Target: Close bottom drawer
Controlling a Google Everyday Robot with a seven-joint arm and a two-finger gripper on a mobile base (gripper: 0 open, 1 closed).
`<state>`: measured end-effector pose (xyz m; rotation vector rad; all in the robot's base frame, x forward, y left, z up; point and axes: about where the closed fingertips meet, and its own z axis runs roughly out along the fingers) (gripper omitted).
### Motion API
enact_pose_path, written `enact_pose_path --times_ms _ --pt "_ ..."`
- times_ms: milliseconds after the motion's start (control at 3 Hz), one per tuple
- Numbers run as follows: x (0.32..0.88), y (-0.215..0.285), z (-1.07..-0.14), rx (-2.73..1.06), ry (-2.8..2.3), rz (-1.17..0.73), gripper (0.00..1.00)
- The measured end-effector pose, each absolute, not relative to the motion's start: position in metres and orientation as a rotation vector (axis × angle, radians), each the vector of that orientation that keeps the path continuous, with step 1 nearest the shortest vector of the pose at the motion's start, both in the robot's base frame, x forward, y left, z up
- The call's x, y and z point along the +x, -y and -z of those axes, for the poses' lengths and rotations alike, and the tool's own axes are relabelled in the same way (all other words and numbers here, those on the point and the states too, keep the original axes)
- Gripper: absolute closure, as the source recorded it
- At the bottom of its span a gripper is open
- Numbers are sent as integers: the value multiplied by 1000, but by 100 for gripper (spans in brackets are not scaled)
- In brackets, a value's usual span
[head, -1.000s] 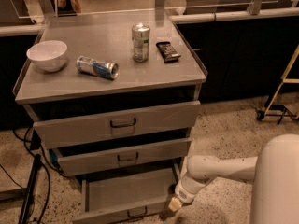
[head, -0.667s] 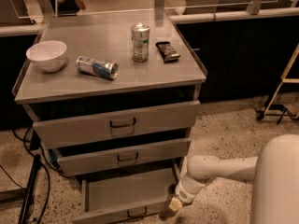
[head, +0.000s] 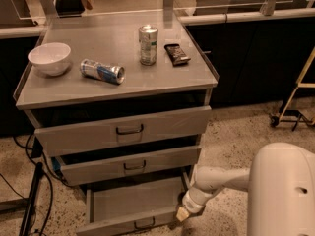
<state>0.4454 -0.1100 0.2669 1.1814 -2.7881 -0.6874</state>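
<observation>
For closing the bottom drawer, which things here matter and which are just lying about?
Part of the job:
bottom drawer, pulled out
gripper, by that drawer's front right corner

Just lying about, all on the cabinet top:
bowl
tipped can
upright can
dark packet

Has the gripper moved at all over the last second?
Yes. The gripper has moved down a little, still beside the right front corner of the open bottom drawer, judged against the middle drawer handle.
</observation>
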Motion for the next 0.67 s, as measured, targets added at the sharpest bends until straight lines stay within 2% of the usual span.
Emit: enact_pose_path --times_ms 667 --pt "460 111 -244 1136 2820 671 100"
